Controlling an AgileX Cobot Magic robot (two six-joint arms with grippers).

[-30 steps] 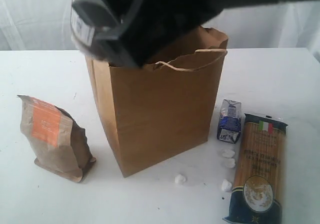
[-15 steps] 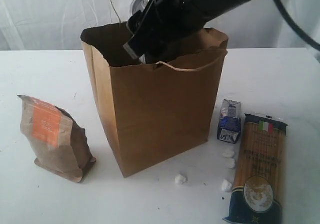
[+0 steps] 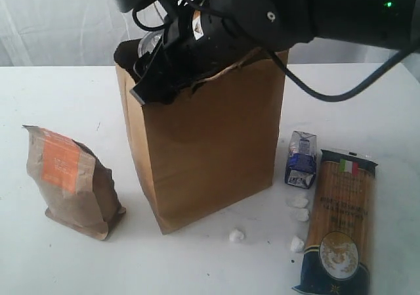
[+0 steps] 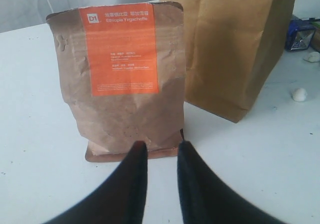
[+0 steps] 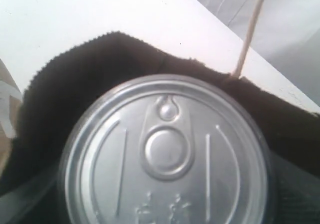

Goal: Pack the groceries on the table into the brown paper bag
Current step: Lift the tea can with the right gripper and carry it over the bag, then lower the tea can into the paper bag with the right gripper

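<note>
The brown paper bag (image 3: 210, 150) stands mid-table. My right gripper (image 3: 149, 79) reaches across into its open top, shut on the pull-tab dark can (image 5: 165, 159), whose silver lid (image 3: 149, 45) shows at the bag's rim; the fingers are hidden in the right wrist view. The brown pouch with orange label (image 3: 69, 180) stands left of the bag. My left gripper (image 4: 160, 146) is part open, well above the table, just in front of the pouch (image 4: 120, 79). The blue-white carton (image 3: 301, 158) and spaghetti pack (image 3: 340, 223) lie right of the bag. Both jars are out of view.
Several small white lumps (image 3: 300, 203) lie on the white table (image 3: 367, 104) between the bag and the spaghetti pack, one (image 3: 236, 236) near the bag's front corner. The right arm (image 3: 315, 9) spans above the bag from the right. White curtains hang behind.
The right arm has come down with the can, from above the bag into its mouth, pressing the near rim. The pouch, carton and spaghetti have not moved.
</note>
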